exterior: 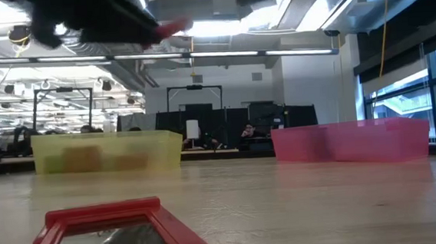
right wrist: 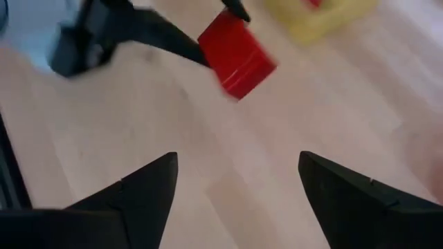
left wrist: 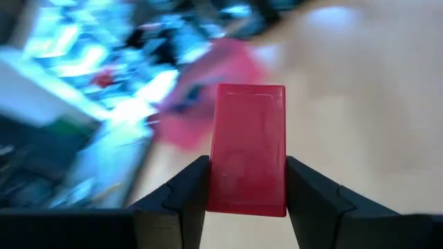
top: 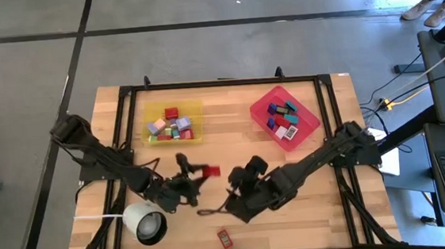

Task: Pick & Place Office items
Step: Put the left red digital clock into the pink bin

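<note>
My left gripper [top: 197,173] is near the table's middle, shut on a red flat block [top: 209,172], seen large in the left wrist view [left wrist: 248,149] and from the right wrist view [right wrist: 237,54]. My right gripper [top: 232,201] hovers open just right of it and nearer, touching nothing; its fingers [right wrist: 149,187] stand wide apart over bare wood. Another red block [top: 224,236] lies flat near the near edge and fills the low view's foreground [exterior: 106,230]. More blocks lie in the yellow tray [top: 151,112] and the red tray [top: 262,104]. My left gripper pinches the red block between its two fingers [left wrist: 187,187], which sit on the block's two long edges at its near end [left wrist: 246,200]. The rest of the block sticks out past the fingertips. It is lifted clear of the table, as the low view [exterior: 169,27] shows.
A white round lamp-like object [top: 145,221] with a dark opening sits at the near left, close to my left arm. A thin dark cord [top: 212,211] loops out from my right gripper. Black frame rails [top: 223,83] border the table. Bare wood lies between the trays and the arms.
</note>
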`<state>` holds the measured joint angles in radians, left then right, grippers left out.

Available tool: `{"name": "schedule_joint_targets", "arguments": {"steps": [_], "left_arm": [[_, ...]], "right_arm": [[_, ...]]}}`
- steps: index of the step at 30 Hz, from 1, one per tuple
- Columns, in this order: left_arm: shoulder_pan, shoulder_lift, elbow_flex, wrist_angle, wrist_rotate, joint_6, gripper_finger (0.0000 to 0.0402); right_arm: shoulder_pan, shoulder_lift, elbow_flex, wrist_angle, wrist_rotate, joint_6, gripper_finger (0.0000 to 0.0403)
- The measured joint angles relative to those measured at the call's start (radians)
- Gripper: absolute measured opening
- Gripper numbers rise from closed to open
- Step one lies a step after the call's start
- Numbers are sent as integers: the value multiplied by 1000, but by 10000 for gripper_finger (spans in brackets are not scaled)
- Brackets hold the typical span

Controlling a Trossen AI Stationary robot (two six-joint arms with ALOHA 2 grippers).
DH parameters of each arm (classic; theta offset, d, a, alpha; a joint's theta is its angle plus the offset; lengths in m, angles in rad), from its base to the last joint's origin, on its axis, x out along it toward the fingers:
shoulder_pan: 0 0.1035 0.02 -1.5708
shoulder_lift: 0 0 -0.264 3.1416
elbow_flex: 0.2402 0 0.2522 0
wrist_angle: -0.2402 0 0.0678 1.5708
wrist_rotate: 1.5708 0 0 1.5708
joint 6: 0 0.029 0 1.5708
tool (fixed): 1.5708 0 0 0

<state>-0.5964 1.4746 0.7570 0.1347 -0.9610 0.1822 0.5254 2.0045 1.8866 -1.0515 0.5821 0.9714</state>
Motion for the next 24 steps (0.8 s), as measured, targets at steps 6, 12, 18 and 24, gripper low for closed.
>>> {"name": "schedule_joint_targets", "arguments": {"steps": [6, 12, 18, 24], "left_arm": [[0, -25, 0, 92, -209, 6, 158], [-1, -25, 0, 290, -208, 91, 159], [3, -25, 0, 502, -169, 258, 159], [4, -25, 0, 606, -110, 351, 158]], "right_arm": [[-38, -100, 0, 5, 72, 35, 289], [-85, -153, 0, 51, 69, 34, 306], [-127, -155, 0, 131, -3, 0, 326], [-140, -154, 0, 250, 8, -90, 328]]}}
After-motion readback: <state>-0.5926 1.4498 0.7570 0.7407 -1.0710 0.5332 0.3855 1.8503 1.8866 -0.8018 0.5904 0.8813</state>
